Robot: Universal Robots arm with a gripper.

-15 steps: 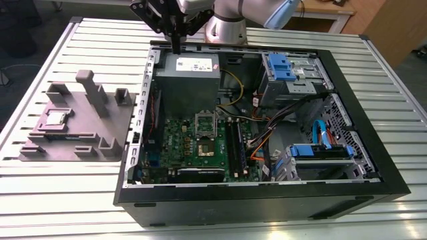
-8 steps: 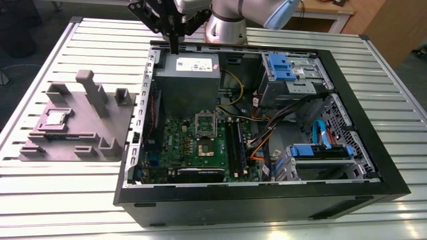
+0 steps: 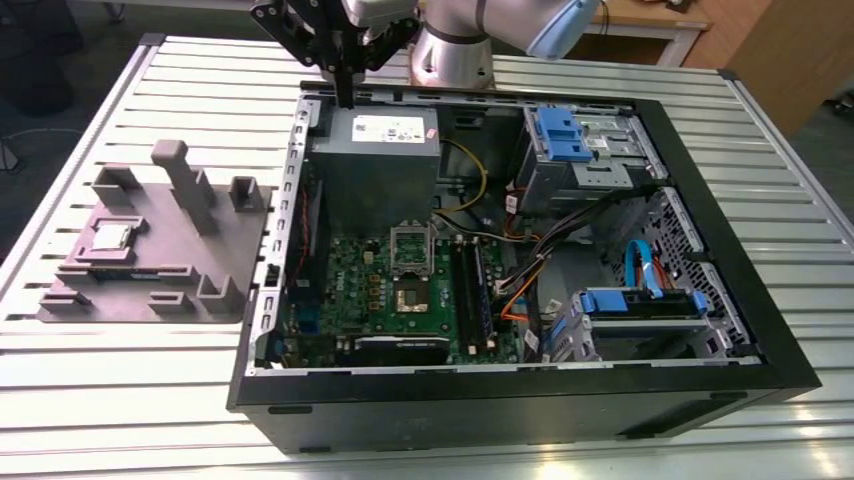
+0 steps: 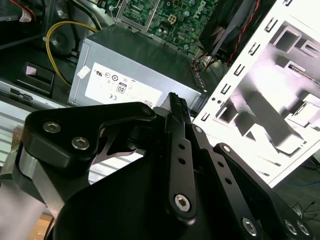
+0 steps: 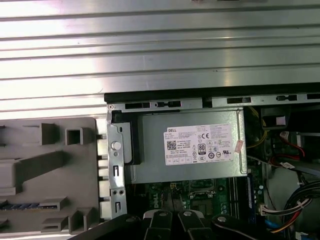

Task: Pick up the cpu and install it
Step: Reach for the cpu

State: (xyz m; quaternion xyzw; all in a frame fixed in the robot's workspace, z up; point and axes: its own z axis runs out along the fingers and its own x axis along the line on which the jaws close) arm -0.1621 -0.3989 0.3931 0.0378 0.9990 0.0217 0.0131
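Gripper (image 3: 350, 97) hangs over the case's power supply (image 3: 380, 160), fingers pinched together on nothing, upper part cut off; cpu (image 3: 110, 237) sits well apart on the grey fixture (image 3: 174, 255), small, detail hard to make out

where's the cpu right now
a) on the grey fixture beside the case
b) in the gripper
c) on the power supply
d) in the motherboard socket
a: the cpu lies on the grey fixture, outside the case, and the gripper hangs apart from it near the power supply.
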